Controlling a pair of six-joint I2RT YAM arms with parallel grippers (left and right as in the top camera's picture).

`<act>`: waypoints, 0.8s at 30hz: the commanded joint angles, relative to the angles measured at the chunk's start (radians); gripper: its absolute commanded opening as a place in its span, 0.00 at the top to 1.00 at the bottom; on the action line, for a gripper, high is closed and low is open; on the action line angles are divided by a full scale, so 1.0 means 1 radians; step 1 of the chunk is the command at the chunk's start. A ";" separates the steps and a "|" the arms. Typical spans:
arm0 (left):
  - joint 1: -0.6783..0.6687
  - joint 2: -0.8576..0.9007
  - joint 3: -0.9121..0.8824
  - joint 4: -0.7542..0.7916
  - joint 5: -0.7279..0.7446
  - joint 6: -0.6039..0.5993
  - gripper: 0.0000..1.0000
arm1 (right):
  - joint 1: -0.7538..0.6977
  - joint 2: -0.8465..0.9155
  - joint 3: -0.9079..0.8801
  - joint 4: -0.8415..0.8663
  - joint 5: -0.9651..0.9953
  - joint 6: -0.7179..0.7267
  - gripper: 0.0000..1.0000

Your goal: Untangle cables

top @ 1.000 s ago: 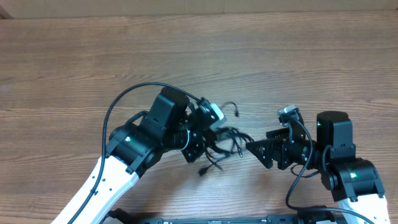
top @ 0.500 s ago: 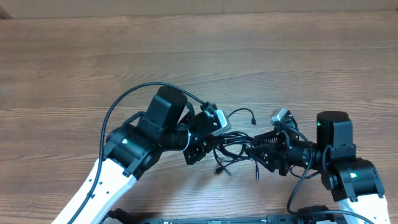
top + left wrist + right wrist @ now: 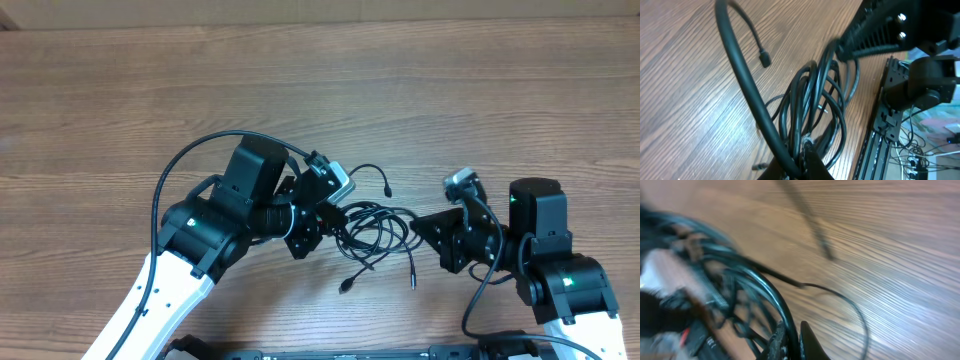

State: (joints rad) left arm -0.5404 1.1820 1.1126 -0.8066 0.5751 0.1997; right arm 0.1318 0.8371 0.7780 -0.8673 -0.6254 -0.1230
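1. The cables [image 3: 375, 228] hang as a looped bundle above the front middle of the tabletop [image 3: 420, 90], strung between the two arms.
2. The left pincer [image 3: 333, 222] is clamped on the bundle's left end. The left wrist view shows several strands pinched together at its fingers.
3. The right pincer [image 3: 420, 226] is closed tight on a strand at the right end. Its wrist view is blurred, but a black cord passes between the fingertips.
4. Behind the bundle, bare wood runs wide to the far edge. In front, only a narrow strip is left before the near edge, where a black rail [image 3: 400, 352] runs.
5. One plug end [image 3: 385, 188] curls out behind the bundle. Another plug end [image 3: 343, 289] and a third plug end [image 3: 411, 285] hang forward above that strip.
6. The left arm's thick black cable [image 3: 185, 165] arcs over the tabletop, well apart from the cords. Both arm bodies flank the bundle and close off the room on either side.
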 commanded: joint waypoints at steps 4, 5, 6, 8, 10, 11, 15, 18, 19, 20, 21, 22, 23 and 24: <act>0.011 -0.023 0.031 -0.045 -0.162 -0.143 0.96 | -0.003 -0.003 0.015 -0.013 0.413 0.401 0.96; 0.011 -0.022 0.031 -0.050 -0.183 -0.160 0.96 | -0.003 0.000 0.015 -0.024 0.457 0.462 0.96; 0.011 -0.023 0.031 -0.055 -0.193 -0.171 0.96 | -0.003 0.005 0.015 -0.031 0.468 0.482 0.96; 0.011 -0.023 0.031 -0.057 -0.193 -0.171 0.96 | -0.003 0.016 0.015 -0.044 0.467 0.500 0.81; 0.011 -0.023 0.031 -0.059 -0.190 -0.170 0.96 | -0.003 0.033 0.015 -0.054 0.441 0.501 0.57; 0.011 -0.023 0.031 -0.060 -0.191 -0.170 0.96 | -0.003 0.040 0.015 -0.055 0.428 0.500 0.46; 0.011 -0.023 0.031 -0.060 -0.191 -0.170 0.96 | -0.003 0.049 0.015 -0.037 0.286 0.378 0.36; 0.011 -0.023 0.031 -0.061 -0.157 -0.114 0.96 | -0.003 0.048 0.015 -0.017 0.014 0.118 0.35; 0.011 -0.023 0.031 -0.061 -0.115 -0.065 0.96 | -0.003 0.048 0.015 -0.016 -0.031 0.076 0.36; 0.011 -0.022 0.031 -0.060 -0.054 -0.008 0.96 | -0.003 0.049 0.015 -0.016 -0.078 0.026 0.36; 0.011 -0.022 0.031 -0.058 -0.004 0.030 0.96 | -0.003 0.049 0.015 -0.017 -0.119 -0.016 0.36; 0.011 -0.022 0.031 -0.057 0.012 0.039 0.96 | -0.003 0.049 0.015 -0.017 -0.137 -0.034 0.36; 0.011 -0.022 0.031 -0.049 0.063 0.063 0.96 | -0.003 0.048 0.015 -0.016 -0.196 -0.085 0.36; 0.011 -0.022 0.031 -0.046 0.079 0.069 0.97 | -0.003 0.049 0.015 -0.016 -0.218 -0.100 0.36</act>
State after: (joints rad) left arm -0.5358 1.1820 1.1145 -0.8680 0.4976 0.1646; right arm 0.1307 0.8886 0.7780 -0.8898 -0.6643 -0.0597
